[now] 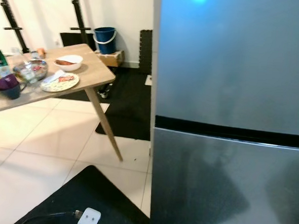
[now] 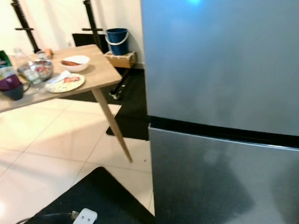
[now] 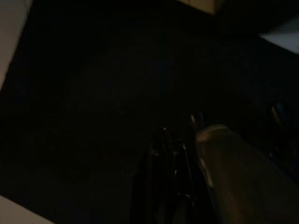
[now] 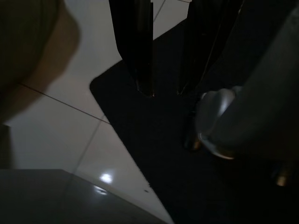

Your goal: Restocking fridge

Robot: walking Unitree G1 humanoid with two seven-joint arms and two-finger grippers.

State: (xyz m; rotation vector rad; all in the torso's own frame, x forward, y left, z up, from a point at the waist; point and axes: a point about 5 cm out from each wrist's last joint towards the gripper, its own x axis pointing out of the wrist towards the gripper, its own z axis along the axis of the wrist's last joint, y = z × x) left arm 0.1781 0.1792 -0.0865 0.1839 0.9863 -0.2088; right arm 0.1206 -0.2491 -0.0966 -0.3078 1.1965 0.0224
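- Right gripper (image 4: 166,91) hangs idle, fingers parted with nothing between them, tips above a black mat (image 4: 154,154) edging onto pale tile.
- Left gripper (image 3: 170,144) hangs in shade; cannot tell its finger state.
- Fridge (image 1: 230,117) stands upright directly ahead, both doors closed.
- Open tile floor (image 1: 40,156) lies leftward, toward a laden table (image 1: 91,73).

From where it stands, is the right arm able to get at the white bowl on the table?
Probably not. The white bowl sits on the wooden table, far off to the robot's left, while the right gripper hangs low over the black mat beside the closed fridge.
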